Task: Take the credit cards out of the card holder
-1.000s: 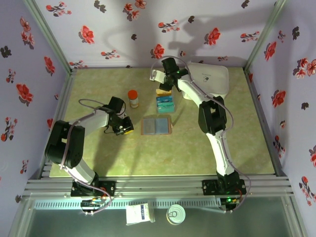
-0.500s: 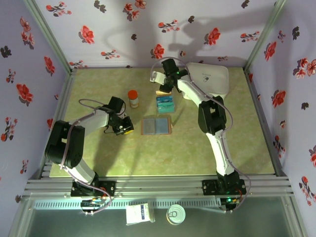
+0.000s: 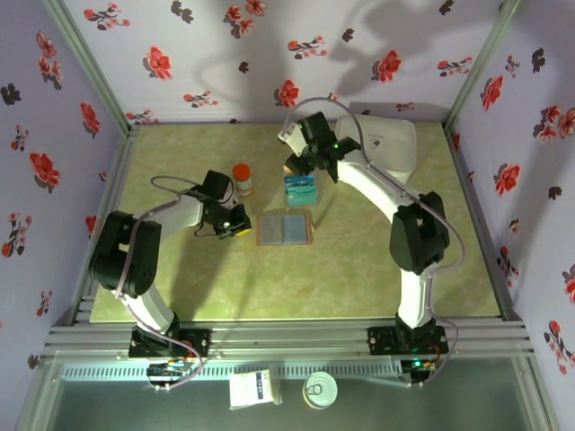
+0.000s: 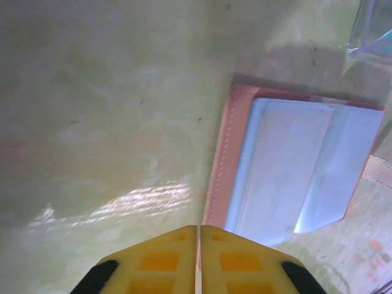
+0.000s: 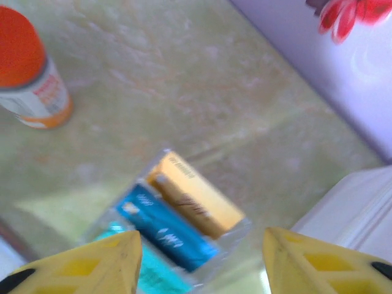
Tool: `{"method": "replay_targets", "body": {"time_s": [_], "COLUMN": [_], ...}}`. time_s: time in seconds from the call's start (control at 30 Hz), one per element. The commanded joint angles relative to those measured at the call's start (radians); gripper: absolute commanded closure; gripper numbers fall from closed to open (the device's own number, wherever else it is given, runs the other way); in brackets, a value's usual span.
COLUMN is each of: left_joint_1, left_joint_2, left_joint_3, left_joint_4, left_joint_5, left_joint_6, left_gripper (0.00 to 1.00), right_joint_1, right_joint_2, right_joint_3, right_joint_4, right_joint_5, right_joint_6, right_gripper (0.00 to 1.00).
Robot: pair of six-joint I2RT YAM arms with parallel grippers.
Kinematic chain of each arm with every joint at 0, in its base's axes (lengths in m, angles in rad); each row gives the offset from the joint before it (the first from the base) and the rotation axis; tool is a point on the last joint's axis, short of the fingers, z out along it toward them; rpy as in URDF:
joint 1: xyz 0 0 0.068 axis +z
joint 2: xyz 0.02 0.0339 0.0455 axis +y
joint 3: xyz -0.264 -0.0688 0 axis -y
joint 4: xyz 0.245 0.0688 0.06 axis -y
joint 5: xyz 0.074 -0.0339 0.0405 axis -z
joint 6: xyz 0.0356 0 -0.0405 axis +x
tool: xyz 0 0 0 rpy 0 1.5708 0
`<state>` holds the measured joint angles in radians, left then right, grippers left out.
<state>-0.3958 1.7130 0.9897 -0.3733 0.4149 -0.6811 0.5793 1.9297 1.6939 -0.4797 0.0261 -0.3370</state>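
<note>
We are holding the left gripper (image 4: 198,231) with its fingers pressed together, just beside the card holder (image 4: 294,171), which is lying open and flat on the table (image 4: 92,122). The right gripper (image 5: 202,245) is hovering, fingers apart, over the credit cards (image 5: 177,211) in the clear tray (image 5: 240,228). The pockets are looking empty to us, so we are aiming to pin the brown edge gently, without sliding it, and check.

lilac walls (image 3: 207,54) with red flowers box in a glossy green table (image 3: 341,278) — metal rails (image 3: 287,339) at its near edge.

Blurred credit cards (image 5: 173,235), print likely illegible.
</note>
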Motion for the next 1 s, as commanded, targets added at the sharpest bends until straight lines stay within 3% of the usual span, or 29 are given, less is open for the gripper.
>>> {"method": "replay_targets", "body": {"time_s": [0.0,0.33,0.53,0.97], "left_joint_1": [-0.022,-0.075,-0.083,-0.081], "left_joint_2": [0.039,0.069,0.083,0.111], "left_joint_3": [0.038,0.033,0.018,0.035], "left_joint_4": [0.042,0.039,0.057,-0.007], "left_joint_5": [0.034,-0.014,-0.011,-0.064], "left_joint_6": [-0.019,-0.032,-0.039,-0.006], "left_gripper": [0.93,0.97,1.0,1.0], "right_joint_1": [0.023,0.059,0.082,0.1], "right_joint_2": [-0.061,-0.141,-0.087,0.017], "right_joint_3": [-0.116,-0.438,-0.481,-0.429], "right_joint_4": [0.045,0.203,0.254,0.254], "right_joint_5": [-0.025,-0.305,-0.438,-0.486], "right_joint_6": [0.38,0.93,1.007,1.048], "right_gripper": [0.51,0.65,0.69,0.78]}}
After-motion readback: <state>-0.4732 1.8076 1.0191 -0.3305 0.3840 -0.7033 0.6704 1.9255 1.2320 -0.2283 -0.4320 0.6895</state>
